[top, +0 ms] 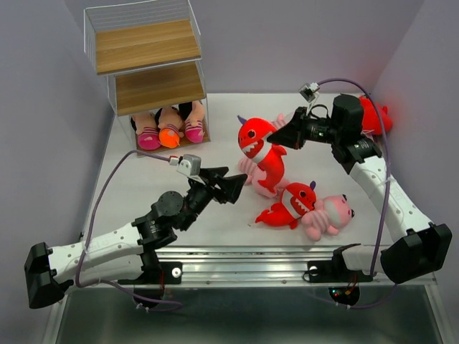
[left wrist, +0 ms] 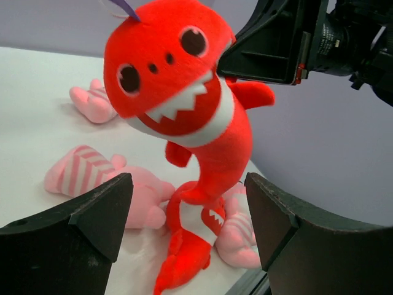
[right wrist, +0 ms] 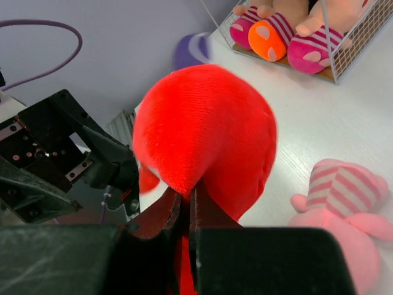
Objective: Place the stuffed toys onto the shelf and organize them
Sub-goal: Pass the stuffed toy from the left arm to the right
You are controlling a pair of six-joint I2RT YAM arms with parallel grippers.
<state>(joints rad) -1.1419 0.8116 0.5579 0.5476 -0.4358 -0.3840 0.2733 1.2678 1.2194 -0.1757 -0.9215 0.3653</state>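
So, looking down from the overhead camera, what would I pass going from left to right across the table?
shelf → upright red shark → pink striped toy, lying down → red shark at the far right

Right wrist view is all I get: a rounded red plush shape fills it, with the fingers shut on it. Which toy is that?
Observer: A red plush shark with white teeth, held upright by its head in the right gripper; the left wrist view shows its face.
Operator: Is the other arm holding it too?
Observer: No, the left gripper is open and clear of it.
Operator: Are the shelf's upper tiers free?
Observer: Yes, the white wire shelf has two bare wooden boards above the bottom tier.
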